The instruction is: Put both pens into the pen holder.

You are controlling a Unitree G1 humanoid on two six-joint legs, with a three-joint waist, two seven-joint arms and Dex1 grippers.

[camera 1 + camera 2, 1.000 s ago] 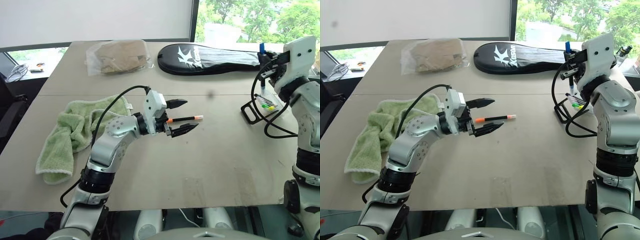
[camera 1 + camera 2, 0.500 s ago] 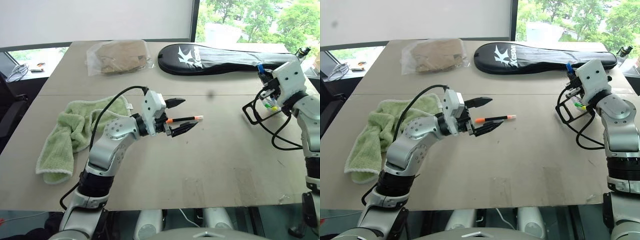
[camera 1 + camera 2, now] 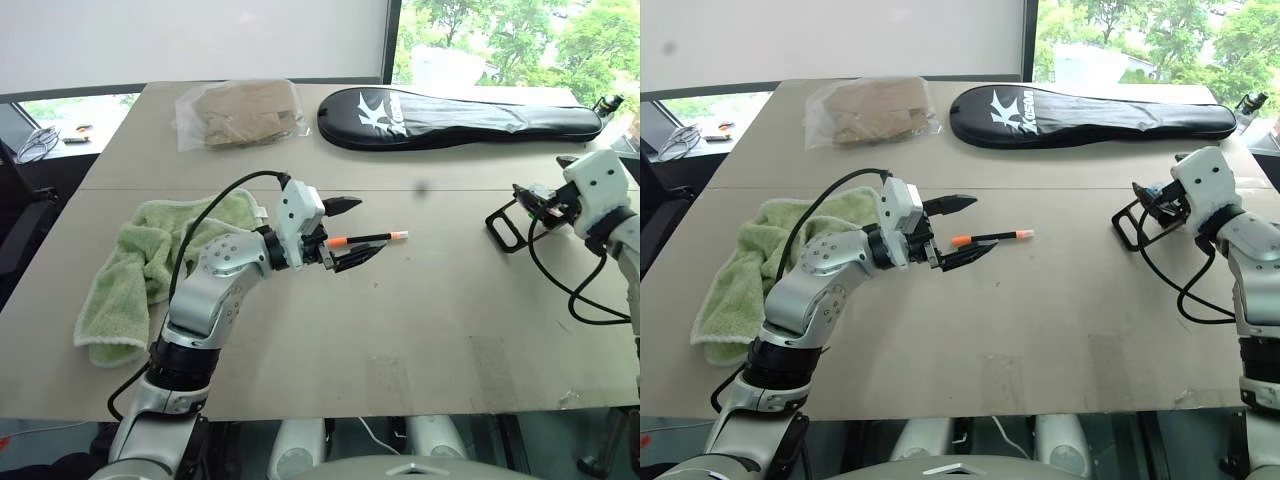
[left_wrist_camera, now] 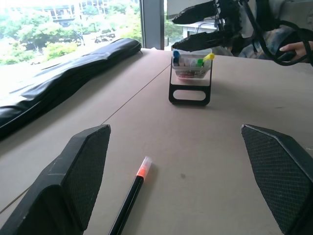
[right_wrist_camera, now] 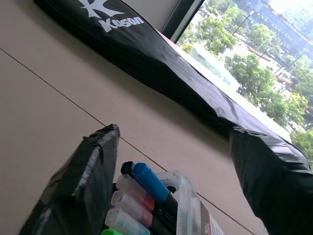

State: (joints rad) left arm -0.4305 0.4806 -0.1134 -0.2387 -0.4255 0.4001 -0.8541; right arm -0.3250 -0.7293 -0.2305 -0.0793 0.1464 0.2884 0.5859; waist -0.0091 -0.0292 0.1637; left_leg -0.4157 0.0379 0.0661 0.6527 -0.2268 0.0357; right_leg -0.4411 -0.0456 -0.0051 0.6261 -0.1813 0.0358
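While our right gripper (image 3: pixel 1148 196) is gaping above the pen holder (image 4: pixel 190 78) at three o'clock, our left gripper (image 3: pixel 352 230) is held open above the black pen (image 3: pixel 366 239).

Head pair: 2 eyes look forward and down over the table (image 3: pixel 420 300).
Left wrist: low, faces the pen holder (image 4: pixel 190 78).
Right wrist: close above the holder.

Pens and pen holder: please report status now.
Left gripper open above black pen. Right gripper open over pen holder; blue pen inside. Path clear.
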